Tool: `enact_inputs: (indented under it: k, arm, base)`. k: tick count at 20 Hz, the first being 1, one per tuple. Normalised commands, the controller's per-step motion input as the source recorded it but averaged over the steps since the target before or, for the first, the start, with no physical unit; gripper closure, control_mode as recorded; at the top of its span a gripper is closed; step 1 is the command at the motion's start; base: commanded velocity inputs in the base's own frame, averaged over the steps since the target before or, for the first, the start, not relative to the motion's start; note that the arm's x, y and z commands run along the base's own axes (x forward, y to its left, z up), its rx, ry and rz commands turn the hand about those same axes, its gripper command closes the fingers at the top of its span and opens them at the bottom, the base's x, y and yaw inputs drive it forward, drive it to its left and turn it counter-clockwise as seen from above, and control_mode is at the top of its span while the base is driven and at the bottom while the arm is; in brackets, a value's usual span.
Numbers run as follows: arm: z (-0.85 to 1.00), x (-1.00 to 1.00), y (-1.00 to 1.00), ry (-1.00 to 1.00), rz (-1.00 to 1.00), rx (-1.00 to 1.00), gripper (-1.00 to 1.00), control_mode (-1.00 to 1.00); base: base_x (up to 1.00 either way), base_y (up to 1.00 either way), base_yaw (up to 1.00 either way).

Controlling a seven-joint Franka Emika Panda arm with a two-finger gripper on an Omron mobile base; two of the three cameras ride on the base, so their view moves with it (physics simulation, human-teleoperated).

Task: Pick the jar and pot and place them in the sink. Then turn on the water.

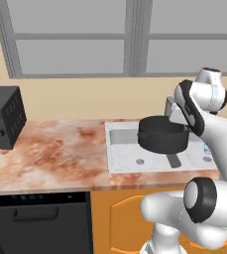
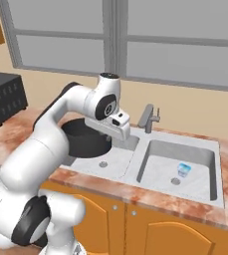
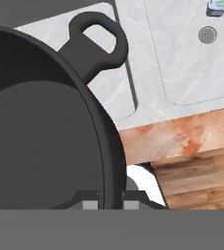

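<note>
Pot (image 3: 45, 127) rim sits between the pincer (image 3: 110, 204) tips, above the sink (image 3: 152, 73)

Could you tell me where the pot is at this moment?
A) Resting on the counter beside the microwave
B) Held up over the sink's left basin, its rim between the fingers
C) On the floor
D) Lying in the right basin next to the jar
B: the pot hangs above the sink, and the hand view shows its rim running between the fingers.

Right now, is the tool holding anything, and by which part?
Yes: the pot. The tool pinches its rim wall, one finger inside and one outside, partway around from the loop handle. The pot hangs above the sink.
</note>
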Motion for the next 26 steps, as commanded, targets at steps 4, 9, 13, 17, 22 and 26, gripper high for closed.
enact_inputs:
  k: [4,9,13,17,22,26]
  arm:
    - [0.0,0.0,0.0,0.0,0.0,0.0,1.0,1.0]
    - [0.0,0.0,0.0,0.0,0.0,0.0,1.0,1.0]
    - [-0.28,0.15,0.15,0.0,-0.26,0.0,1.0,-1.0]
    - [-0.37,0.53,0.43,0.0,-0.26,0.0,1.0,-1.0]
    - [-0.53,0.72,0.29,0.01,-0.18,0.0,1.0,-1.0]
    - [-0.73,0.65,0.0,0.06,-0.14,0.0,1.0,-1.0]
  base:
    - [0.34,0.06,-0.02]
    - [0.15,0.06,-0.1]
    - [0.05,0.06,-0.08]
    - [0.0,0.0,0.0]
    - [0.0,0.0,0.0]
    - [0.0,0.0,0.0]
